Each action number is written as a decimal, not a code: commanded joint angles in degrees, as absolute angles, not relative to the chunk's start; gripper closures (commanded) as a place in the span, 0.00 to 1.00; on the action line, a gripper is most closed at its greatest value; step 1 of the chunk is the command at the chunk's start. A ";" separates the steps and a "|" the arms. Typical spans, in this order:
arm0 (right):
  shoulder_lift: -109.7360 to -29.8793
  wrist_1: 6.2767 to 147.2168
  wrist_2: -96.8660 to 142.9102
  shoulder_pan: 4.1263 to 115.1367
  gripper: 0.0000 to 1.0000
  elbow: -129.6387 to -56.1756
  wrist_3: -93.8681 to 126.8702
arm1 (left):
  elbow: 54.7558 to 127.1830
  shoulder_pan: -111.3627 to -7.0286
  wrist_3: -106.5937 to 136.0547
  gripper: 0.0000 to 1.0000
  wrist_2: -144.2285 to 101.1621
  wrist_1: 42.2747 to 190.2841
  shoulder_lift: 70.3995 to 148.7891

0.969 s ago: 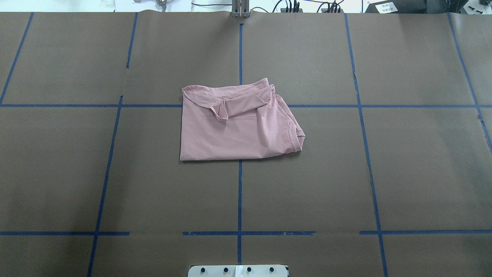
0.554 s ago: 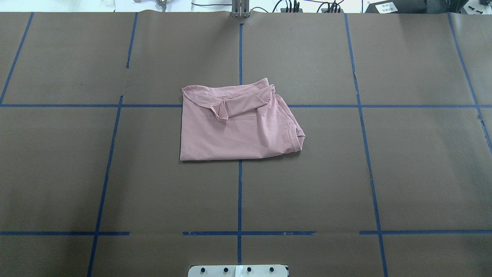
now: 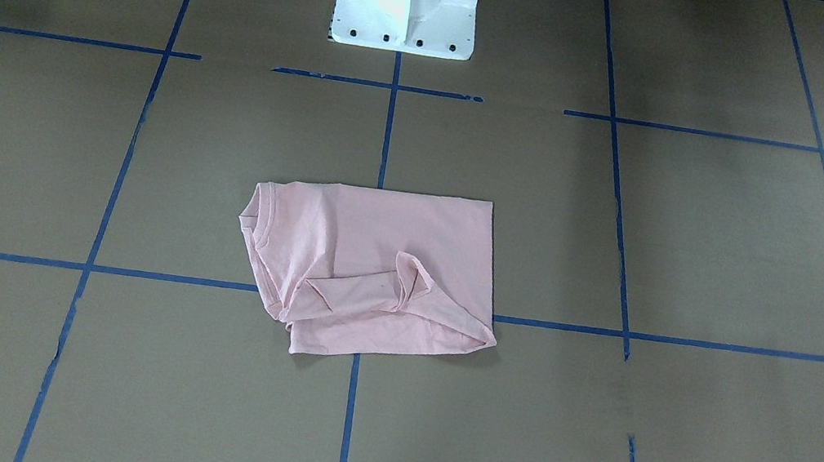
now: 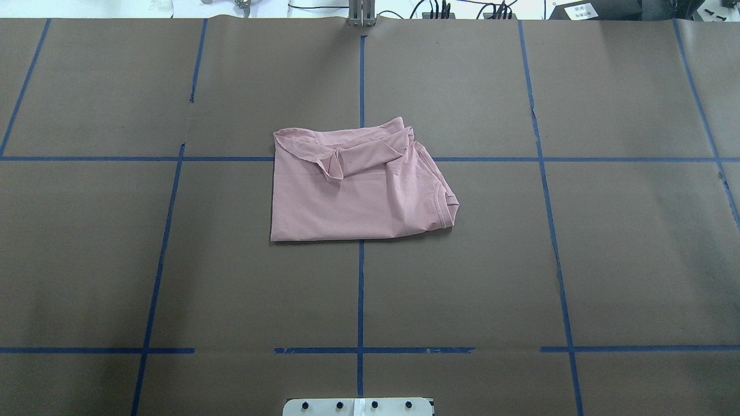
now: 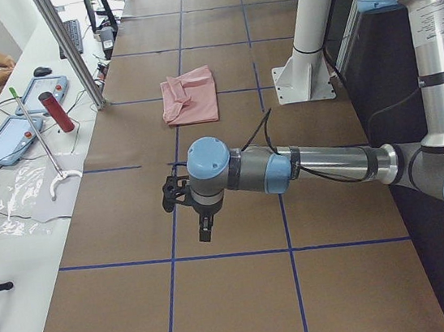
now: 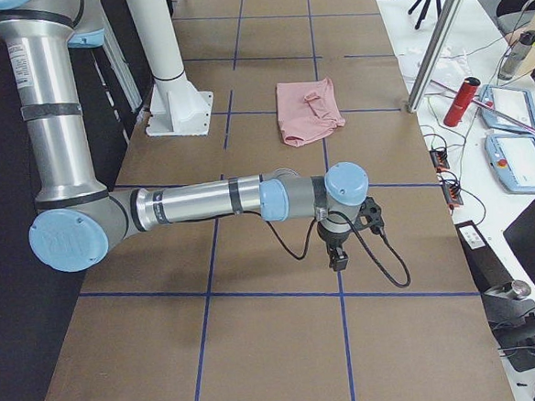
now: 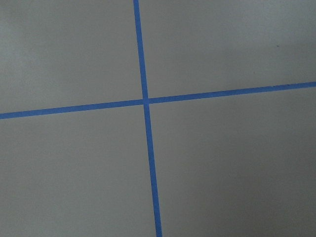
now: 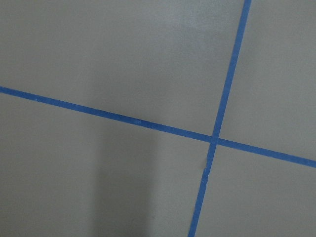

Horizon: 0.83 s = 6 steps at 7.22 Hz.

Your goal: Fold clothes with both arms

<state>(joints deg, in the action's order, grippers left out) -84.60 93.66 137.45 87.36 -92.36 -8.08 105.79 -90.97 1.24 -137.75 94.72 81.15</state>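
The table [image 4: 607, 260], covered in brown paper and gridded with blue tape [image 4: 360, 289], is taking up almost every view. Both arms are reaching out high over its ends: the left arm [image 5: 328, 167] at one end, the right arm [image 6: 194, 204] at the other, each well apart from the cloth.

The shirt [image 4: 347, 202] is lying at the middle of the table, over a tape crossing, already folded into a rough rectangle with plain pink showing and no print in sight. It is looking light, soft and limp – likely to sag and slide on the paper, so I would be pinching it at two corners of the straight near edge, one per arm, rather than at the bunched far side.

The left gripper [image 5: 204, 227] and right gripper [image 6: 337, 255] are hanging tip-down above bare paper; whether their jaws are apart or together, I cannot tell, since only the side views are showing them.

A sleeve [image 4: 361, 157] is lying flipped across the top near the far edge. The ribbed collar [image 4: 446, 209] is poking out at the corner on the robot's right – the untidiest spot.
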 commanded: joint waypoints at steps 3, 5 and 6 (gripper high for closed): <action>-84.64 93.60 137.64 87.36 0.00 -93.78 -8.61 | 105.82 -90.79 1.05 0.00 -137.55 94.83 81.21; -84.55 93.60 137.55 87.36 0.00 -94.39 -8.26 | 105.29 -90.79 0.97 0.00 -137.64 94.92 81.30; -84.64 93.60 137.46 87.36 0.00 -94.66 -8.17 | 105.73 -90.79 1.05 0.00 -137.81 94.83 81.30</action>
<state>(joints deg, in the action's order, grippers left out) -84.59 93.61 137.50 87.36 -94.20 -8.29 105.51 -90.80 1.00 -137.66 94.89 81.27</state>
